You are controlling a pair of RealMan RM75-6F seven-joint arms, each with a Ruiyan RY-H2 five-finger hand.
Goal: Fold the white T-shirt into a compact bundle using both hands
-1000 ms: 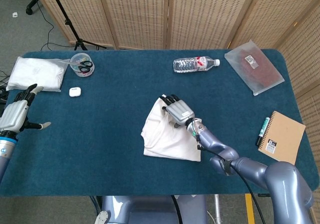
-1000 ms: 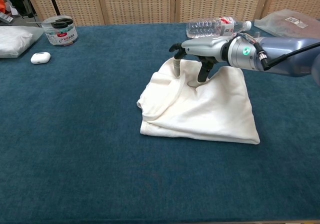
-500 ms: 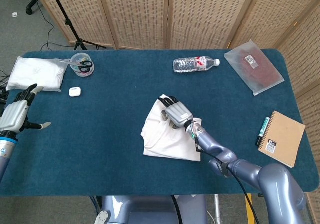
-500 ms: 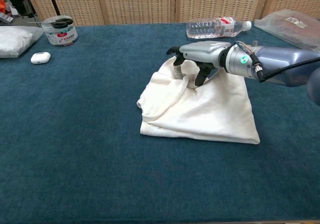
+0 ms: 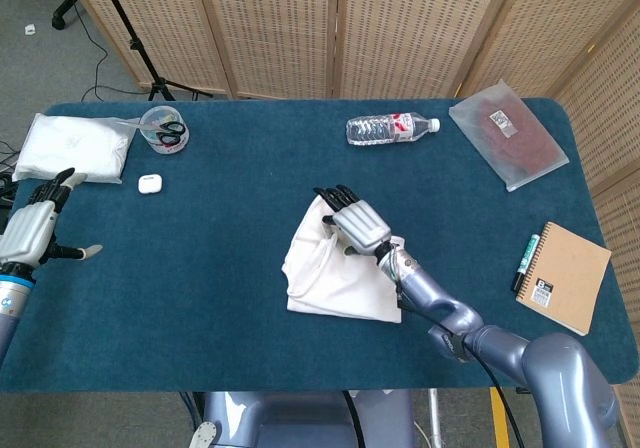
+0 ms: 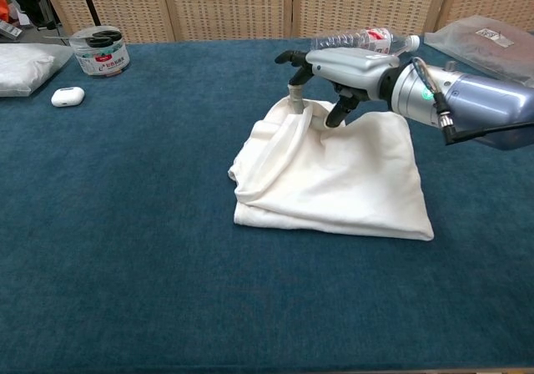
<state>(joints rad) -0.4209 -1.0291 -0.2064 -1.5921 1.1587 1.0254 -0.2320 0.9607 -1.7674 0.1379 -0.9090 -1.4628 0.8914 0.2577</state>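
Woven-panel screens [image 5: 280, 28] back a tabletop [image 5: 220, 298] covered in dark blue cloth. At the far left edge, the left hand [image 5: 35, 226] hovers off the tabletop corner, fingers spread apart, holding nothing; it appears only in the head view. Near it on the left end lie a white padded bag [image 5: 75, 146], a clear round tub [image 5: 163, 129] containing scissors, and a small white earbud case [image 5: 150, 182].

Centre of the tabletop: the white T-shirt [image 6: 334, 182] lies as a rumpled, partly folded heap, with a rolled fold along its left edge and a flatter panel spreading to the right. The right hand [image 6: 329, 78] is positioned over the shirt's far edge, palm down. Its fingers [image 6: 296, 98] curl downward and pinch a raised peak of fabric, which stands drawn up off the tabletop while the remainder of the garment rests flat. The thumb side presses into the cloth just beside that peak.

Behind the shirt, a clear water bottle [image 5: 392, 128] with a red label lies on its side. Further right sits a translucent pouch [image 5: 507, 133] with dark contents. At the right end, a kraft spiral notebook [image 5: 565, 273] lies with a green marker [image 5: 525, 258] just beside its left edge.
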